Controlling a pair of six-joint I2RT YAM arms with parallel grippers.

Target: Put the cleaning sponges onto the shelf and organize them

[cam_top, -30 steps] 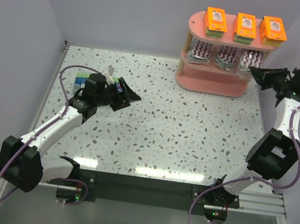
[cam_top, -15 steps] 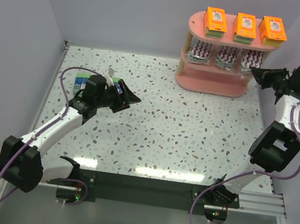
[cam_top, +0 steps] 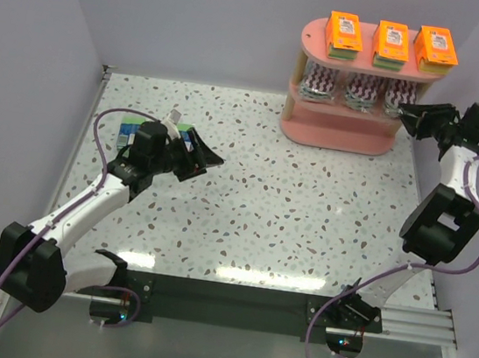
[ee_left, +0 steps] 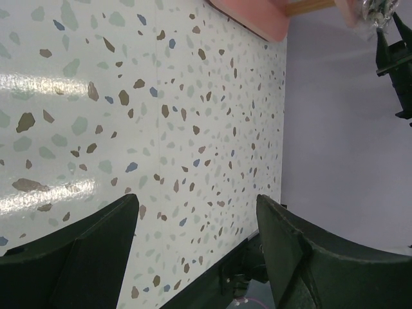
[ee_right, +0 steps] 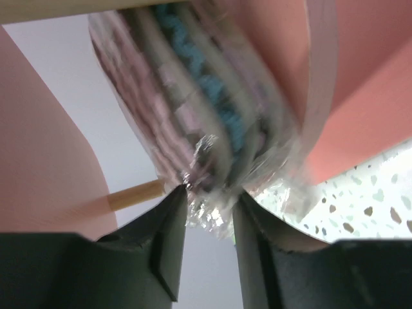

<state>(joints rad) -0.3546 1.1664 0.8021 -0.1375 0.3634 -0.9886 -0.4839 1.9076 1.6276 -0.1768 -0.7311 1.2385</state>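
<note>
The pink shelf (cam_top: 334, 135) stands at the far right. Three orange packs (cam_top: 392, 42) sit on its top board and three purple-white zigzag packs (cam_top: 360, 91) on its middle board. My right gripper (cam_top: 409, 116) is at the shelf's right end, jaws opening at the clear wrap tail of the rightmost zigzag pack (ee_right: 193, 96), which lies on the pink board (ee_right: 360, 96); in the right wrist view the gripper (ee_right: 210, 193) is right at the crinkled wrap. My left gripper (cam_top: 210, 151) is open and empty above the table (ee_left: 195, 199). A blue-green box (cam_top: 128, 132) lies at the far left behind that arm.
A light wooden post (ee_right: 135, 193) of the shelf shows beside my right fingers. The speckled table (cam_top: 307, 205) ends at side walls left and right and at a black rail at the near edge. The shelf's bottom board (ee_left: 251, 19) shows at the top of the left wrist view.
My right gripper has shifted slightly down and toward the shelf's right end. My left arm has barely moved.
</note>
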